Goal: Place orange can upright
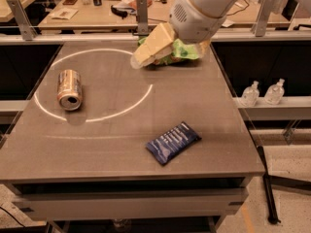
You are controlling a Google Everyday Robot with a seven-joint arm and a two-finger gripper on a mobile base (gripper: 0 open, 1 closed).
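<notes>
Orange-tan + silver, the orange can (69, 89) lies on its side on the grey table (218, 110), left part, just inside the left edge of a white ring (141, 101) marked on the top; its rimmed end w/ the pull-tab hole faces the camera. Single camera view: the gripper (138, 61), tan, hangs over the far part of the table, just in front of the green chip bag (187, 50), well apart from the can and holding nothing that I can see; it is spread fully open. Blue snack packet (173, 142) lies flat nearer the front edge, clear of both. Judged step: approach, i.e. the can isn't grasped yet and nothing of the righting is done. Next move prob. calls for travelling left and down to the can, lining up across its round body, not its ends, closing on it w/o rolling it, then tipping it onto its base.
</notes>
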